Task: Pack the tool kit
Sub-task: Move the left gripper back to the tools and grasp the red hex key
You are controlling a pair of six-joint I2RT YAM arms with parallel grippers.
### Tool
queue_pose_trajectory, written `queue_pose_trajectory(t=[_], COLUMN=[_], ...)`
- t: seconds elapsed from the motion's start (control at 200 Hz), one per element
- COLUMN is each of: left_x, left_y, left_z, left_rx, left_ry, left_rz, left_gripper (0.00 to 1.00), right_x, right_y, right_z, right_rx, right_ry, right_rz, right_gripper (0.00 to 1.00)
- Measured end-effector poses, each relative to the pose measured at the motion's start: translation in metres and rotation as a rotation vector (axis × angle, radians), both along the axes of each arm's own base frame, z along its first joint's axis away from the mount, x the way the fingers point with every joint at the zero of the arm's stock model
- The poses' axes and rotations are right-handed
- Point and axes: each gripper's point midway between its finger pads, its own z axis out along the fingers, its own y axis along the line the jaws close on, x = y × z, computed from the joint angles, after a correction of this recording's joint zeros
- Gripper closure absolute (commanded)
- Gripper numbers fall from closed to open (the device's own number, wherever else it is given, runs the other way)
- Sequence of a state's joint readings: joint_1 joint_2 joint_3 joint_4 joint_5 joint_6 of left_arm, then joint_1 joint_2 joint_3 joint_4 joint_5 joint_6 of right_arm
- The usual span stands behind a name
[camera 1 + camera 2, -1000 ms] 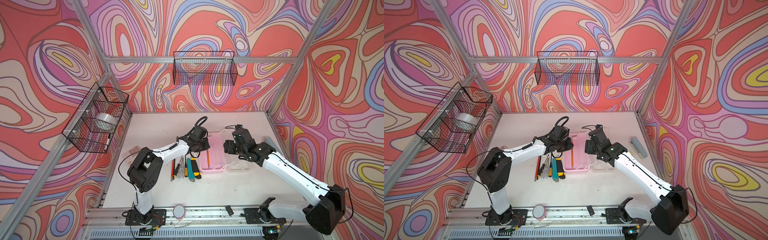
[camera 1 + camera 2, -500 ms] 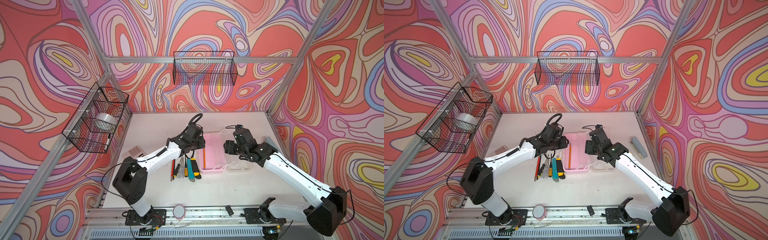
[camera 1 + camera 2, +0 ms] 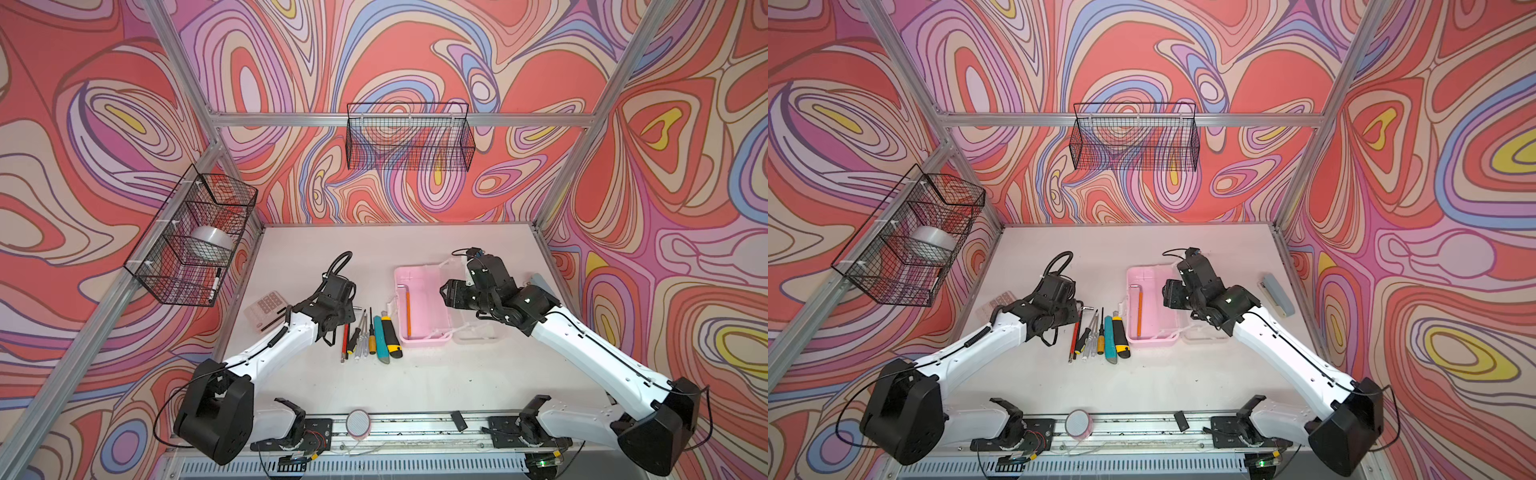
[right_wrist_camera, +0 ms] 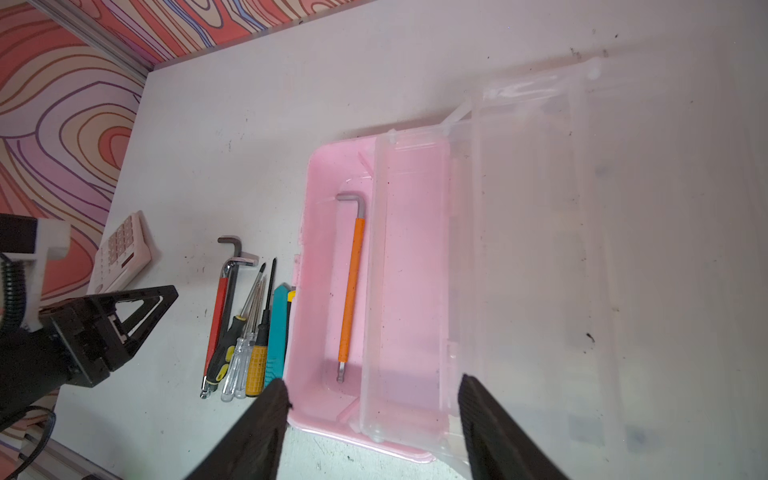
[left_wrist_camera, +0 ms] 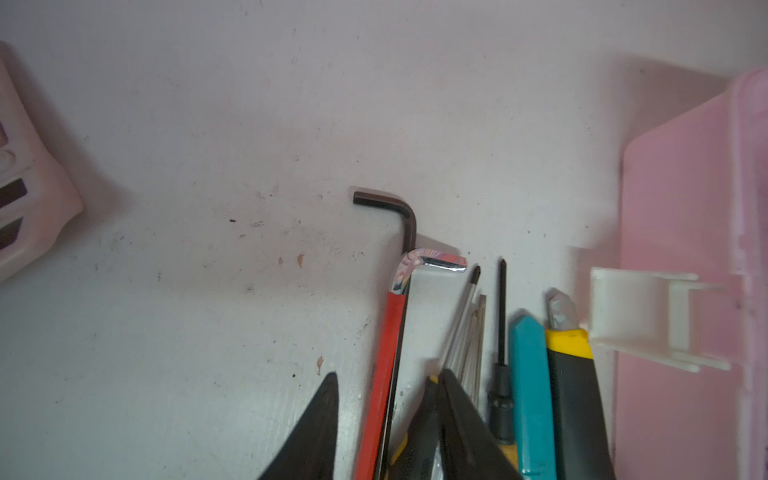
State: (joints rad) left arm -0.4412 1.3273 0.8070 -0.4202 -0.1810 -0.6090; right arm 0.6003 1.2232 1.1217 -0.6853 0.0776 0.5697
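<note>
Hovering over the white bench (image 5: 208,124), left pincer (image 5: 388,374) spread apart, clamping nothing. Between its fingers, a red-sleeved metal hex key (image 5: 392,324); just past the tips, a bare black hex key (image 5: 409,220). Off to one side, in a row: thin screwdrivers (image 5: 501,316), flat teal plastic tool (image 5: 532,395), black-yellow utility knife (image 5: 575,395). Right pincer (image 4: 372,379) likewise apart and empty, above the pale pink rectangular plastic case (image 4: 324,270). Lies open beneath, translucent lid (image 4: 519,249) flat alongside, orange-sleeved hex key (image 4: 351,286) inside.

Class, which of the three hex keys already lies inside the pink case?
The orange-sleeved hex key, inside the pink case; the red-sleeved hex key and black hex key lie on the table.
</note>
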Motion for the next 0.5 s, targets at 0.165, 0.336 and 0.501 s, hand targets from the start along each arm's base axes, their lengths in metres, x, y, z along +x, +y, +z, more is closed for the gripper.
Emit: queue_pose_trajectory(t=[0.165,0.336,0.501], left_x=[0.002,0.005,0.007], left_y=[-0.002,-0.006,-0.007], left_z=[-0.025,-0.037,-0.046], left_rx=[0.009,-0.002,-0.010], left_ry=[0.066,0.093,0.110], left_rz=[-0.011,-0.021,-0.022], left_gripper=[0.66,0.70,0.71], right_x=[0.001,0.002,0.003], right_y=[0.002,0.002,0.001], right_z=[-0.006,-0.005,-0.006], right_rx=[-0.006,-0.002,-0.003], right_ry=[0.015,0.013,0.015], right_rz=[-0.002,-0.008,-0.014], right_gripper=[0.32,0.32,0.32])
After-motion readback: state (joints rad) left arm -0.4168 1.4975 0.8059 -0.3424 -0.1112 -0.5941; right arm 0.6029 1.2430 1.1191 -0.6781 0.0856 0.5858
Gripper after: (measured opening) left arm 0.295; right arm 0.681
